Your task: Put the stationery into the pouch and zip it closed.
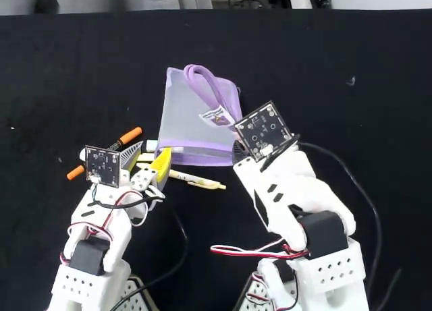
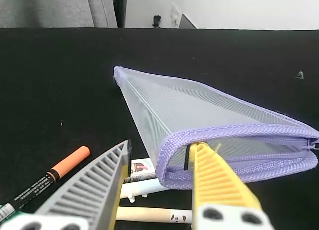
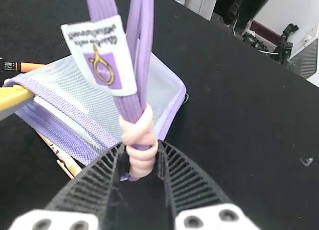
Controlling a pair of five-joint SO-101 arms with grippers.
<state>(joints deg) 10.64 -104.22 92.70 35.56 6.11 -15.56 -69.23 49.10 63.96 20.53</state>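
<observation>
The purple mesh pouch [image 1: 192,119] lies mid-table with its zipper mouth [image 2: 234,140] gaping. My left gripper [image 2: 157,157] is open at the mouth's corner, its yellow finger [image 2: 209,175] inside the rim and its grey finger [image 2: 94,185] outside. My right gripper [image 3: 139,150] is shut on the pouch's purple strap [image 3: 137,65], at a pink loop [image 3: 139,137] below a paper tag [image 3: 97,55]. An orange marker [image 1: 108,152], a white pen [image 2: 144,187] and a cream pen [image 1: 199,181] lie on the table by the left gripper [image 1: 150,152].
A black cloth [image 1: 337,75] covers the table, with open room behind and to the right of the pouch. Both arm bases [image 1: 88,270] stand at the front edge, trailing red and black cables [image 1: 243,250].
</observation>
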